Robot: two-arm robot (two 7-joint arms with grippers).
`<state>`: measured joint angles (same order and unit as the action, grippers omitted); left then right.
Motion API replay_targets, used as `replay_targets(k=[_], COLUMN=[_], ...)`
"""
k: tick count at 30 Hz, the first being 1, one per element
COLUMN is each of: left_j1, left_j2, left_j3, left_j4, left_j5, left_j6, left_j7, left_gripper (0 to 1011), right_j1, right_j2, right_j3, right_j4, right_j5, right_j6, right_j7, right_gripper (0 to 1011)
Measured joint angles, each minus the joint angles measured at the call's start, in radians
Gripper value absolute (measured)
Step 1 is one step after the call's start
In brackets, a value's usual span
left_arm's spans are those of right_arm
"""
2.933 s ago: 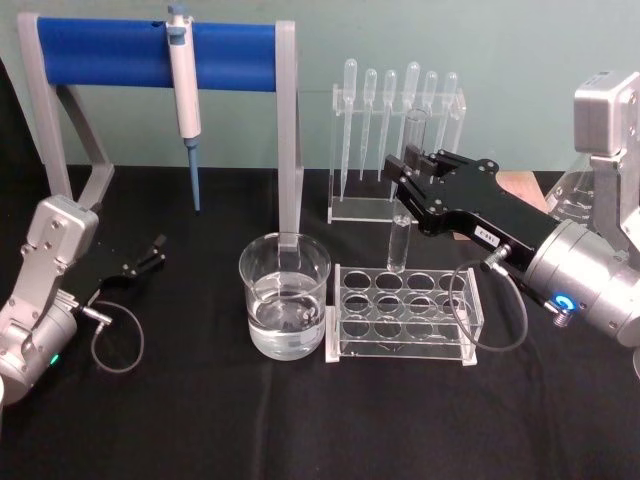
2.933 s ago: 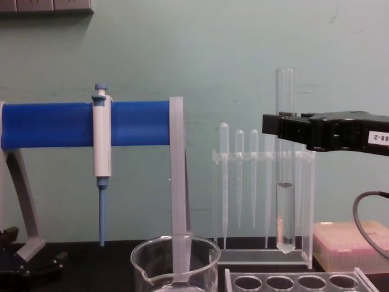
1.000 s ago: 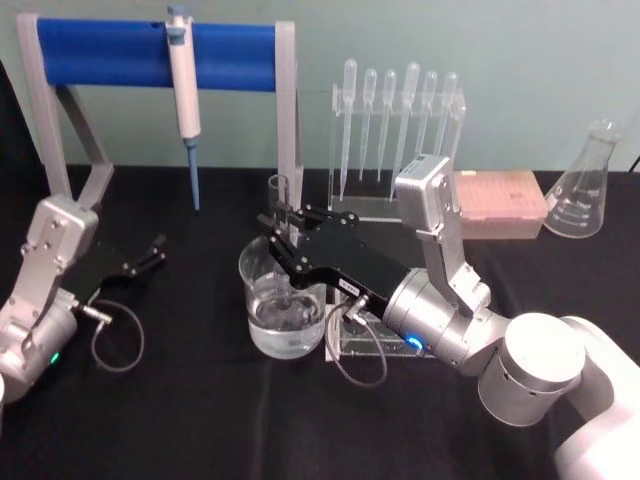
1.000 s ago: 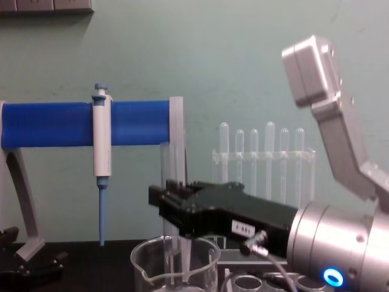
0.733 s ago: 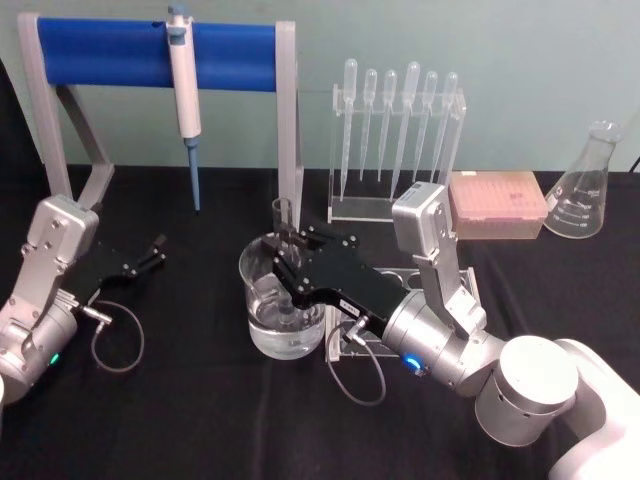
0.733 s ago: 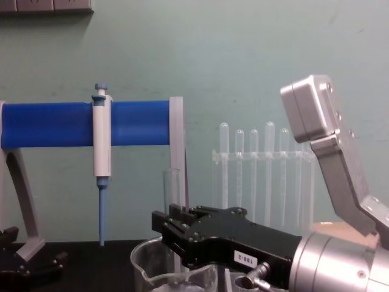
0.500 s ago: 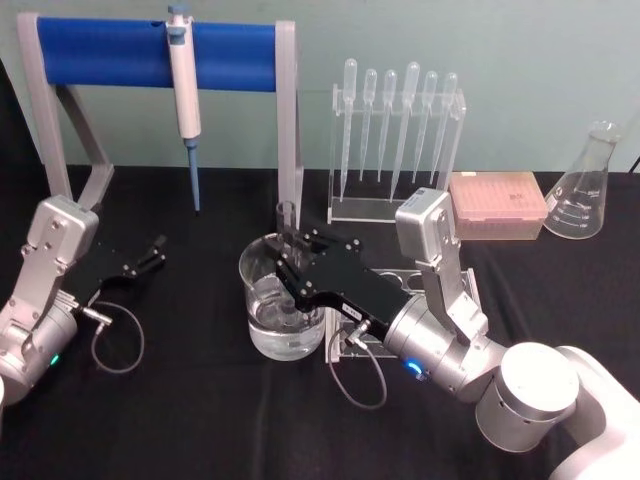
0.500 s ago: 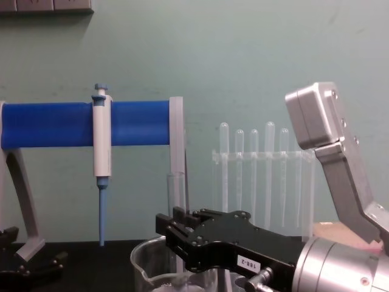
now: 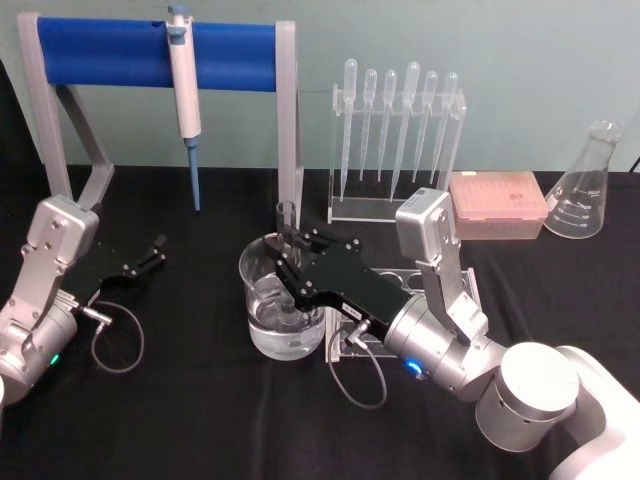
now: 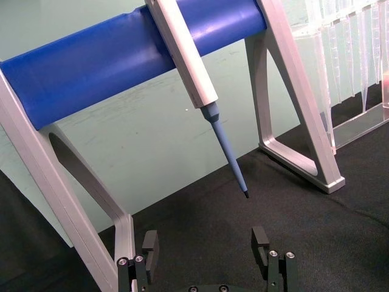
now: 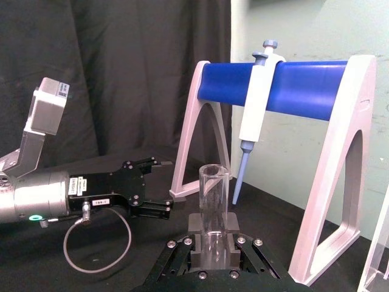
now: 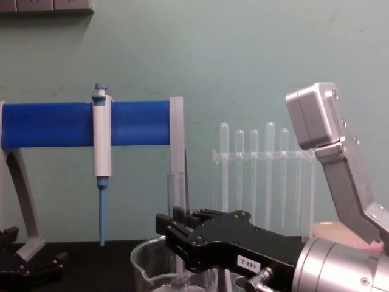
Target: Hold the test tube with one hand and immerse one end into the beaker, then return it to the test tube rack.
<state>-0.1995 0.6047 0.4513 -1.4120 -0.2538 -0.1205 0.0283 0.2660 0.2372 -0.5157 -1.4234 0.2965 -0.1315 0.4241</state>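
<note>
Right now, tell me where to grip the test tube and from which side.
Grip the test tube on its upper part, well below the rim, coming in level from the robot's right, as the right gripper does. It stands upright with its lower end in the beaker, whose wall blocks any lower hold. The left gripper is parked far left.

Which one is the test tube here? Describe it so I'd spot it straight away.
Find the wide glass beaker at the middle of the table. Standing upright in it, clamped in the right gripper's black jaws, is the test tube: a clear, open-topped glass tube, wider than the bulb-topped pipettes racked behind.
</note>
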Motion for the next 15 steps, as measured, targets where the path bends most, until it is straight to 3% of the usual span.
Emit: replay_targets(k=[15], left_j1=[0.0], left_j2=[0.0], left_j3=[0.0], left_j4=[0.0], left_j5=[0.0], left_j6=[0.0], left_j7=[0.0], left_gripper=[1000], right_j1=[0.001], right_j2=[0.001], right_j3=[-0.001], right_j4=[-0.001], right_j5=[0.001], right_j6=[0.001], right_j7=[0.0], right_gripper=[227])
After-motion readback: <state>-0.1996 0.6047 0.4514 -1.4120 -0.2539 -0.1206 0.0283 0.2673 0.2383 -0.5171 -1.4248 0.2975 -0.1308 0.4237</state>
